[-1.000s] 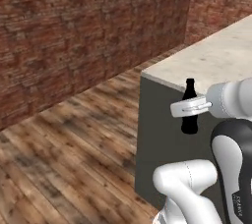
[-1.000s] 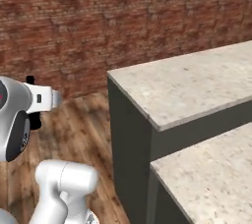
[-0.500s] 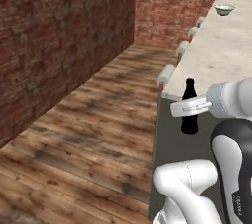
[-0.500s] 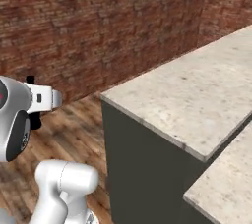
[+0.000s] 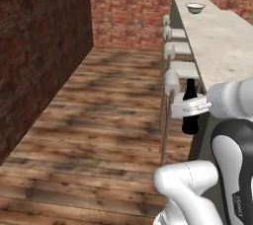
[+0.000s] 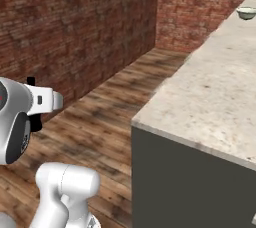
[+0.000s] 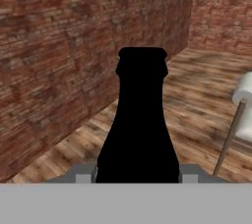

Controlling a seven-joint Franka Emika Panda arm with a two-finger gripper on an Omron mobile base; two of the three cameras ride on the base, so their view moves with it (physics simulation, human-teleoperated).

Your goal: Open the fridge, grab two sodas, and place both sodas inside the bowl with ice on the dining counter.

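Left base view shows the white two-finger claw [image 5: 189, 108] clamped around a small, dark, almost black soda bottle [image 5: 189, 113], which stands upright in the grip — held in the air beside the near end of the long beige speckled stone worktop [image 5: 217, 46] on its dark grey base. A row of pale cushioned stools [image 5: 174, 66] runs along the side of that worktop, and at its far end sits a round pale greenish-white bowl [image 5: 195, 8] with a wide rim, well apart from the bottle. Brown wooden plank floor [image 5: 108, 115] stretches to the red brick walls [image 5: 44, 41]. Right base view has the same bowl [image 6: 246, 13] far off on the speckled top [image 6: 210, 92], and the claw's white body [image 6: 45, 100] at the left edge with a bit of the black bottle [image 6: 31, 81] poking above it. Hand view looks straight at the bottle's black neck and shoulders [image 7: 139, 125] rising between the dark finger tips [image 7: 83, 175] — brick wall and floor behind, one stool [image 7: 241, 115] at the right.
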